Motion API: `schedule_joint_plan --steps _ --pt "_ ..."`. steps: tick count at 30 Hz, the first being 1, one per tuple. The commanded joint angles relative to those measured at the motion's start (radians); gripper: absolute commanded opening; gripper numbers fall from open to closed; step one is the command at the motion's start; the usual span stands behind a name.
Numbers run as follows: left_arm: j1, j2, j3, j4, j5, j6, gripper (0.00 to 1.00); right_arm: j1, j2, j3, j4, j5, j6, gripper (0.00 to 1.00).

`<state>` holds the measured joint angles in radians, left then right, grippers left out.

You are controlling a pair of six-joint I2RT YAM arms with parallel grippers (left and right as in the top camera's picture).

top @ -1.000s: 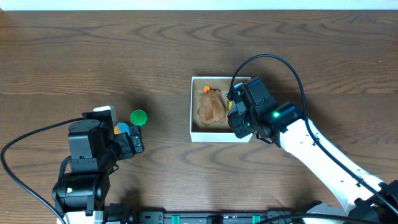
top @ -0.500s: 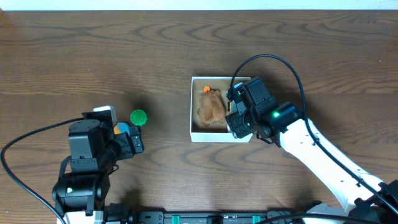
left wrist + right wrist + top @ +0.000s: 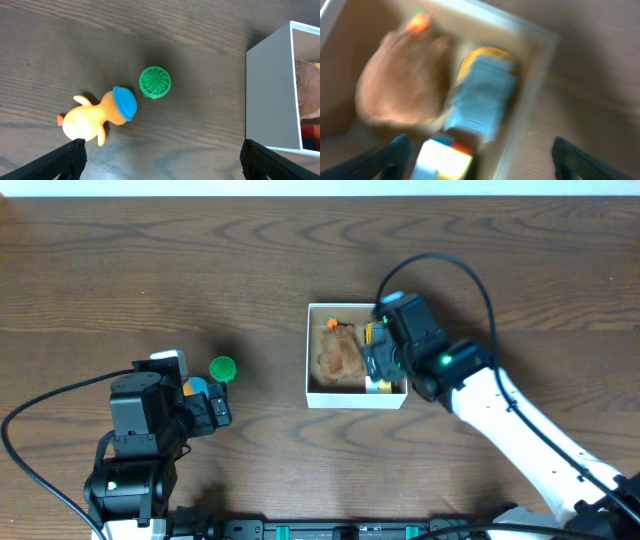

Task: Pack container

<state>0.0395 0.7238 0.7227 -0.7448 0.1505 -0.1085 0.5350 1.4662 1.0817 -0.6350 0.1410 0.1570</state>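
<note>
The container (image 3: 311, 352), a small white-walled box with a tan inside, sits mid-table and holds a brown plush toy (image 3: 339, 354), a light-blue packet (image 3: 482, 97) and a multicoloured cube (image 3: 442, 159). It also shows at the right edge of the left wrist view (image 3: 270, 95). My right gripper (image 3: 479, 162) hangs open over the container's right side; that view is blurred. A yellow duck with a blue cap (image 3: 97, 116) and a green ridged disc (image 3: 154, 82) lie on the table left of the container. My left gripper (image 3: 161, 160) is open and empty just in front of the duck.
The dark wood table (image 3: 250, 260) runs to a pale back edge. A black cable (image 3: 440, 275) loops over the right arm behind the container.
My right gripper has lifted and shifted back over the container, uncovering the cube and packet inside. The left arm, duck and disc have not moved.
</note>
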Motion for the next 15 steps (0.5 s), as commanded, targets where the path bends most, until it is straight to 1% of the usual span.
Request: schedule_joint_plan --steps 1,4,6,8,9,12,13,15 --pt "0.007 0.001 0.020 -0.003 -0.005 -0.009 0.98 -0.091 -0.002 0.146 -0.062 0.228 0.180 0.99" --pt "0.007 0.001 0.020 -0.003 -0.005 -0.009 0.98 -0.195 -0.003 0.230 -0.138 0.181 0.288 0.99" --pt "0.007 0.001 0.020 -0.003 -0.005 -0.009 0.98 -0.263 -0.004 0.257 -0.177 0.115 0.290 0.99" --pt "0.007 0.001 0.020 -0.002 -0.005 -0.009 0.98 -0.338 -0.007 0.259 -0.231 0.089 0.306 0.99" --pt "0.007 0.001 0.020 -0.002 -0.005 -0.009 0.98 -0.373 -0.007 0.259 -0.265 0.095 0.350 0.99" --pt "0.007 0.001 0.020 -0.003 -0.005 -0.010 0.98 -0.502 -0.007 0.250 -0.377 0.110 0.540 0.99" --pt "0.007 0.001 0.021 -0.003 -0.007 -0.020 0.98 -0.546 -0.007 0.249 -0.411 0.106 0.583 0.99" --pt "0.007 0.001 0.032 -0.014 -0.012 -0.040 0.98 -0.613 -0.007 0.248 -0.459 0.095 0.608 0.99"
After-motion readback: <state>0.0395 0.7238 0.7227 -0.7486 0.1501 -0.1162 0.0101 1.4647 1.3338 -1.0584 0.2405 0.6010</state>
